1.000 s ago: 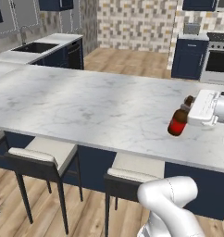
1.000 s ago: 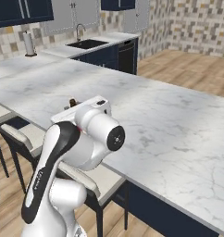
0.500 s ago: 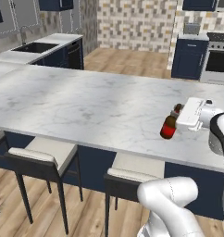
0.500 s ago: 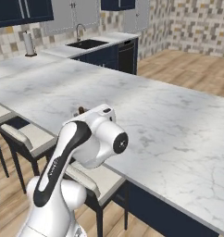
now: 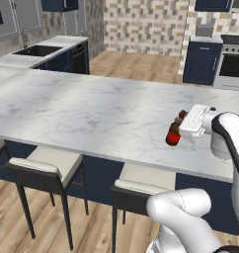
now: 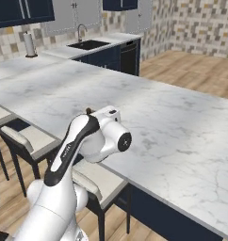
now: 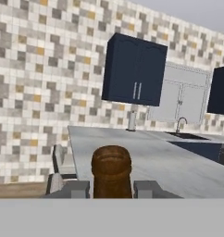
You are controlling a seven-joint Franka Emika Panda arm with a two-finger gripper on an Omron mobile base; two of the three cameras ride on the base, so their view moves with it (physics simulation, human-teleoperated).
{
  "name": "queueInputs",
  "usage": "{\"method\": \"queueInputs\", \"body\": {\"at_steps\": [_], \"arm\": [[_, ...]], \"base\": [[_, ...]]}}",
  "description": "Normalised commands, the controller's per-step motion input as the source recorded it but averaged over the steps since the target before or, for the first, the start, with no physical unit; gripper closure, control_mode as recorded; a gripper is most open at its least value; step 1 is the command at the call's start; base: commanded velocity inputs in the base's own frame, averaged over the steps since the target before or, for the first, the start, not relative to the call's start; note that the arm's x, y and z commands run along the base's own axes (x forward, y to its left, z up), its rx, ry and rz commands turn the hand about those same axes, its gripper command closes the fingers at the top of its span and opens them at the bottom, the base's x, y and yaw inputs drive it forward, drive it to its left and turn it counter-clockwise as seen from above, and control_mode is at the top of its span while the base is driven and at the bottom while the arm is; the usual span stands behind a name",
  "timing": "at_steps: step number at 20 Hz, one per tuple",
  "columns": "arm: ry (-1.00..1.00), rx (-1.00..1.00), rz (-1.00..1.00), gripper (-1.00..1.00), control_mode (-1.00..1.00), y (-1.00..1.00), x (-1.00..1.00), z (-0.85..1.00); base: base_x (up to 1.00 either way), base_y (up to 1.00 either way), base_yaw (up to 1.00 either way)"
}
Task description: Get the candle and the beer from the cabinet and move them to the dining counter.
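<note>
brown red-labelled beer (image 5: 173, 135), white grey-veined dining counter (image 5: 92, 111), navy cabinet (image 7: 134, 70)

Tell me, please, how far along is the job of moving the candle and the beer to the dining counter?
In hand: the gripper is shut on the brown glass beer bottle with a red label, tilted low over the white marble dining counter near its front edge. Left: releasing it there. No candle can be made out on the counter, so its status is unclear.

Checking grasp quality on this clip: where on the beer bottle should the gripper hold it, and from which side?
Best on the slim neck, from the side. The beer hangs tilted over the dining counter, and the gripper is shut on the neck just below the mouth, one finger on either side. The narrow neck suits the small jaw span; the wide labelled body probably would not.
</note>
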Motion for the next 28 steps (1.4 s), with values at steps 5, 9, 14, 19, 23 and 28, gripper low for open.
{"method": "queueInputs", "body": {"at_steps": [5,9,14,19,23,28], "arm": [[0.00,0.00,0.00,1.00,-1.00,-0.16,0.40,-0.22],[0.00,-0.02,0.00,1.00,-1.00,-0.11,0.38,-0.25],[0.00,-0.05,0.00,1.00,-1.00,-0.07,0.39,-0.12],[0.03,-0.09,0.00,1.00,-1.00,0.00,0.42,-0.15],[0.04,-0.06,0.00,1.00,-1.00,-0.01,0.40,-0.27],[0.07,-0.02,0.00,1.00,-1.00,-0.03,0.34,-0.34]], "base": [[0.00,0.00,0.00],[0.00,0.00,0.00],[0.00,0.00,0.00],[0.00,0.00,0.00],[0.00,0.00,0.00],[0.00,0.00,0.00]]}}
